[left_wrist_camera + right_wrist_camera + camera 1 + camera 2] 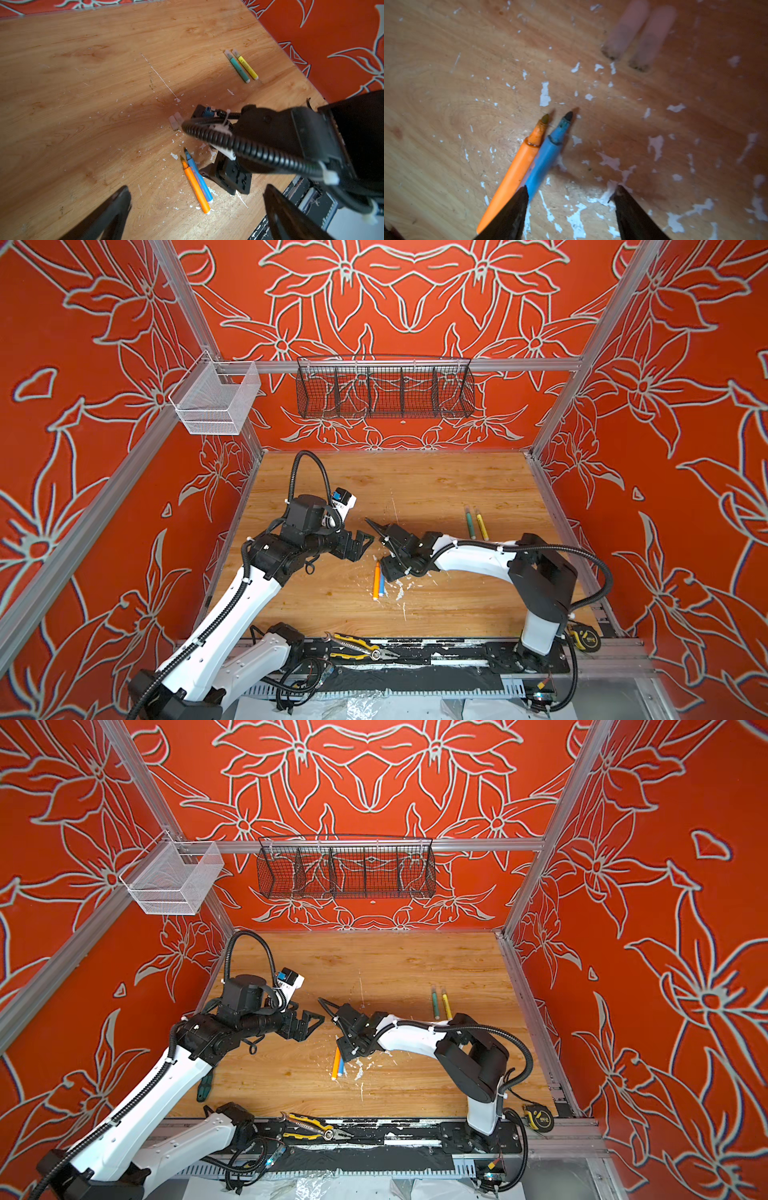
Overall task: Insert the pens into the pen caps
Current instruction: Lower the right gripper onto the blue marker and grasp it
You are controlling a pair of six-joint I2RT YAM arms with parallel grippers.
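An orange pen (376, 580) (517, 166) and a blue pen (382, 583) (548, 153) lie side by side, uncapped, mid-table. Two loose clear pen caps (174, 122) (623, 31) lie together just beyond their tips. A green pen (239, 68) and a yellow pen (246, 65) lie at the back right, each with a clear cap on. My right gripper (572, 187) (388, 572) is low over the table and open. One of its fingers (512, 212) overlaps the blue pen and bare wood shows between the jaws. My left gripper (365, 539) (197, 187) hovers open above and to the left, holding nothing.
White flecks litter the wood around the pens. Yellow-and-black pliers (357, 649) and a tape measure (584, 637) lie along the front rail, and a dark green screwdriver (205, 1083) by the left arm. A black wire basket (384, 389) and a white one (216, 398) hang on the walls.
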